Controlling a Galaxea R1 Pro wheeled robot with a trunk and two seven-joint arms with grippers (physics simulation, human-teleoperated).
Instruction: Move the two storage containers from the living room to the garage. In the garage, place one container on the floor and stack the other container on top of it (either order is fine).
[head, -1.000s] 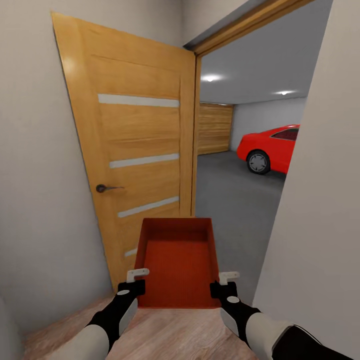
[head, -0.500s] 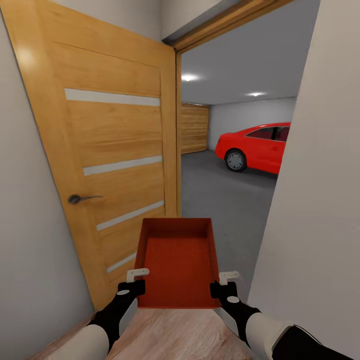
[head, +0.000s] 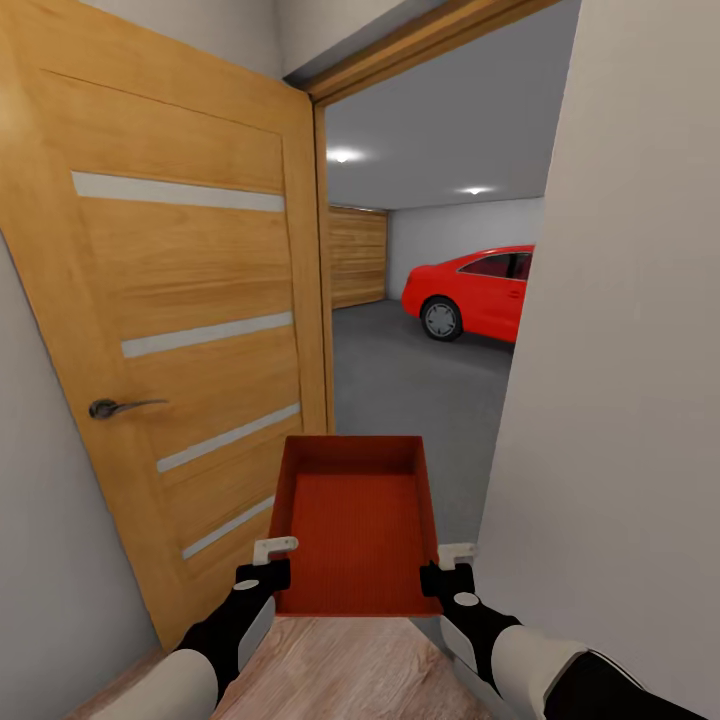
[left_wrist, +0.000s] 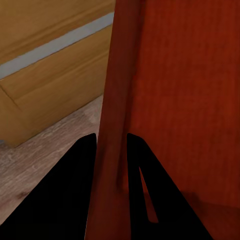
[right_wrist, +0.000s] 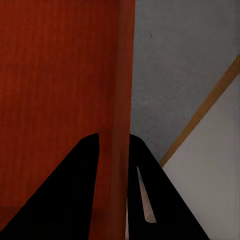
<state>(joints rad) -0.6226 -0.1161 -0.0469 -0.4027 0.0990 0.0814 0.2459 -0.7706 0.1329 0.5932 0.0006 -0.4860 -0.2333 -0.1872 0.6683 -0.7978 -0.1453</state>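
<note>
The left gripper (head: 268, 562) is pinched onto the left wall of an orange-red storage container (head: 357, 530), near that wall's near corner; in the left wrist view its two dark fingers (left_wrist: 75, 190) are seen pressed against either face of the thin wall. The right gripper (head: 451, 565) is clamped in the same way on the right wall, near its near corner, with the wall caught between the fingers (right_wrist: 75, 190) in the right wrist view. The container is carried level and open side up between both grippers, above the light wood plank floor (head: 340, 670). Just ahead, a wooden door (head: 180, 330) with a metal handle (head: 115, 407) is swung open at the left. Through the doorway the garage is seen: the dark grey concrete floor (head: 410, 390), a red car (head: 470, 295), and a plank-faced wooden garage door (head: 357, 257).
</note>
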